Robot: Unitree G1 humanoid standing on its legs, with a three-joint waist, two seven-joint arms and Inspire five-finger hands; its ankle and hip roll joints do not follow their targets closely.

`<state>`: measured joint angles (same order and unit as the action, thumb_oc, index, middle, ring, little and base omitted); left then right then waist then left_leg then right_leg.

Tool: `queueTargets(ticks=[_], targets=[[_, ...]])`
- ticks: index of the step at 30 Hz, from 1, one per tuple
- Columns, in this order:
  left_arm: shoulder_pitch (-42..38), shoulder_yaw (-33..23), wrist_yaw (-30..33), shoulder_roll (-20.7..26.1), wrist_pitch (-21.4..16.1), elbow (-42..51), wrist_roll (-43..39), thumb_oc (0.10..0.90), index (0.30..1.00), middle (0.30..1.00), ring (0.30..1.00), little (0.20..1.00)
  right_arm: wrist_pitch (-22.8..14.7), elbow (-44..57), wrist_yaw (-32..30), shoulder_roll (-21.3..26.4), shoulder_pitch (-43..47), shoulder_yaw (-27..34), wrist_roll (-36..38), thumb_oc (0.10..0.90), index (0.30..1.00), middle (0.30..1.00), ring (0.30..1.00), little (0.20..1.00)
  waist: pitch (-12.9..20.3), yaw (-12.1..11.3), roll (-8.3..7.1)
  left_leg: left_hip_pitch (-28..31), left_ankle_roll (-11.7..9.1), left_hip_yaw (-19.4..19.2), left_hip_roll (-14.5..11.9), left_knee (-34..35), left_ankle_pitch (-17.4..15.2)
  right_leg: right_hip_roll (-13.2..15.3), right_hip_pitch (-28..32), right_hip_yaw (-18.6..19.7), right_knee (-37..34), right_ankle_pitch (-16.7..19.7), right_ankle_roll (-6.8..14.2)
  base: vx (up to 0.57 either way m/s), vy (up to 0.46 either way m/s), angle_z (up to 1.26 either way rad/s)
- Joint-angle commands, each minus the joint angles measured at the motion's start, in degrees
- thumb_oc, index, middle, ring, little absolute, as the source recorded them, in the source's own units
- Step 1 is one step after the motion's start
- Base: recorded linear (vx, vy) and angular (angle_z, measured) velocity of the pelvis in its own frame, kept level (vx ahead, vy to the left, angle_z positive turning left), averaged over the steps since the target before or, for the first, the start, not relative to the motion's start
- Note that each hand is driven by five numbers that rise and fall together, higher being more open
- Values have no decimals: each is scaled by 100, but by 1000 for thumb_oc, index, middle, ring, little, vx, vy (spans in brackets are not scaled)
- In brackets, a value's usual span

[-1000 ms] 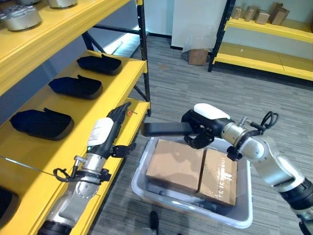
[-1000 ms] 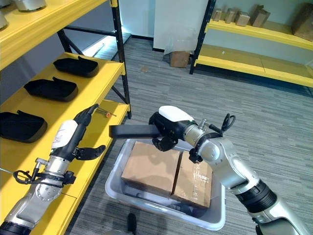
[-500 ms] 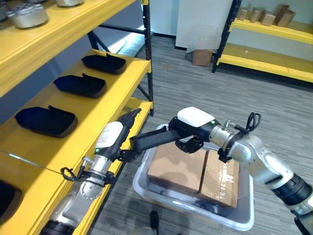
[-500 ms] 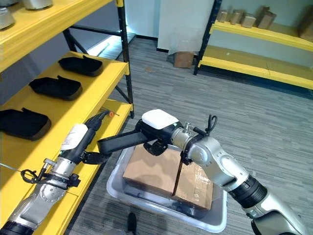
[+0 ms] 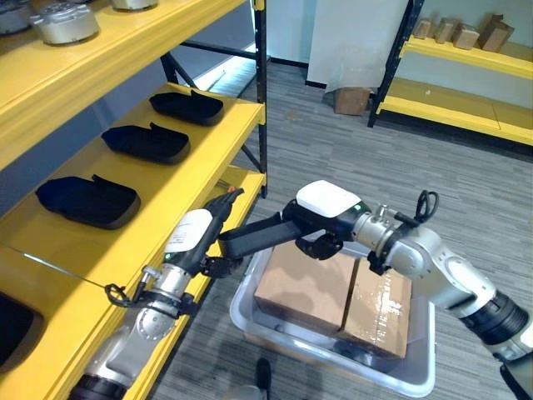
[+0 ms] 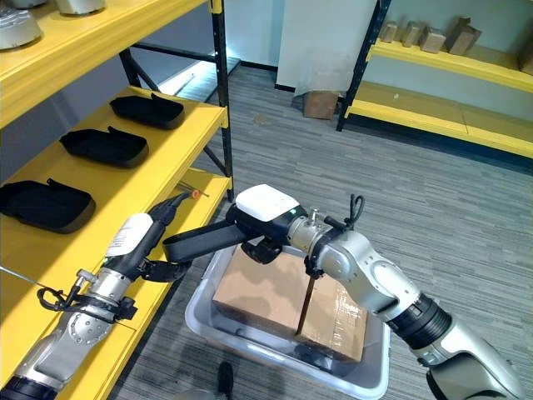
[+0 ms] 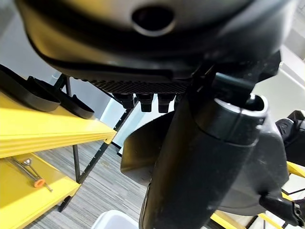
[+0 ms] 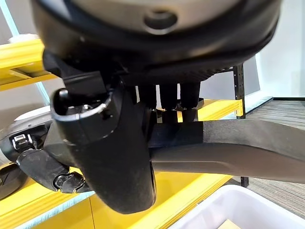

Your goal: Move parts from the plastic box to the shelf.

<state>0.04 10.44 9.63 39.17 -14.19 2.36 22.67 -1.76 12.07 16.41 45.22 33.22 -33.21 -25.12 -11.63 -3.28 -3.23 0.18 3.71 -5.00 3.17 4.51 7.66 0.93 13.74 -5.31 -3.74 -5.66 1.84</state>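
**Long black part held between box and shelf**

On my left stands the shelf (image 5: 179,179), with four black trays (image 5: 87,200) on its middle level. My left hand (image 5: 204,229) reaches beside the shelf edge with straight fingers, its thumb touching the near tip of the part (image 5: 254,237). My right hand (image 5: 321,233) curls round the part's other end, above the plastic box (image 5: 333,371) and its two cartons (image 5: 304,287). The part looks stiff, light and smooth; I judge an end grip tends to lever, so support nearer the middle would suit.

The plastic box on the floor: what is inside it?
Inside the grey plastic box lie two brown cardboard boxes side by side, filling most of it. Something dark shows at their near edge; whatever lies beneath them is covered.
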Motion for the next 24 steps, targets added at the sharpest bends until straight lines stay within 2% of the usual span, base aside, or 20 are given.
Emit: queueTargets(ticks=[1,5,6,7,8,9,10,11,17,24], targets=[[-962,213,509,-77,-626,234,-266,900,1000,1000,1000,1000,-667,286,-579,-401,826,-83,51,400,300,300,300,300,608,-22,-70,595,-563,114,-640,49,-1033,397,-562,-379,110,329,317,0,0,0],[-1080,294,522,-79,-467,187,-54,900,1000,1000,1000,1000,-748,254,-593,-420,837,-86,85,400,300,300,300,300,619,-8,-76,606,-565,126,-645,49,-1033,379,-559,-366,129,314,305,0,0,0],[-1135,363,519,-80,-406,159,28,600,580,580,580,580,-765,264,-612,-406,866,-120,116,400,300,300,300,300,625,-1,-79,611,-563,122,-652,49,-1034,377,-556,-361,139,302,303,0,0,0],[-1136,364,521,-81,-406,158,30,578,550,550,550,550,-765,264,-612,-405,866,-120,116,400,300,300,300,300,625,-2,-79,611,-564,121,-652,49,-1034,377,-556,-360,140,301,303,0,0,0],[-1167,416,425,-64,-478,140,-55,478,410,410,410,410,-789,292,-637,-426,871,-138,94,400,300,300,300,300,626,12,-73,618,-564,118,-653,49,-1036,373,-559,-352,146,299,305,0,0,0],[-1170,416,421,-62,-480,138,-60,478,410,410,410,410,-789,292,-638,-426,870,-136,93,400,300,300,300,300,625,11,-74,618,-564,117,-653,49,-1036,373,-559,-351,146,299,305,0,0,0],[-1179,452,220,-71,-670,135,-383,400,300,300,300,300,-806,311,-668,-426,877,-144,69,400,300,300,300,300,621,20,-70,623,-566,112,-660,49,-1030,371,-564,-345,156,299,301,0,0,0],[-1161,462,135,-132,-746,220,-803,400,300,300,300,300,-839,340,-799,-410,859,-146,49,400,300,300,300,300,602,32,-58,624,-568,110,-674,49,-1014,367,-574,-333,175,294,295,0,0,0],[-1563,749,314,-436,-721,364,-1211,400,300,300,300,300,-886,250,-975,-631,998,-119,108,400,300,300,300,300,609,80,-67,666,-551,125,-654,49,-1057,364,-534,-337,181,273,285,0,0,0],[-1763,880,728,-525,-377,394,-556,400,300,300,300,300,-848,362,-782,-655,1050,-164,229,400,300,300,300,300,638,128,-98,691,-537,101,-643,49,-1083,375,-524,-317,192,266,293,0,0,0]])
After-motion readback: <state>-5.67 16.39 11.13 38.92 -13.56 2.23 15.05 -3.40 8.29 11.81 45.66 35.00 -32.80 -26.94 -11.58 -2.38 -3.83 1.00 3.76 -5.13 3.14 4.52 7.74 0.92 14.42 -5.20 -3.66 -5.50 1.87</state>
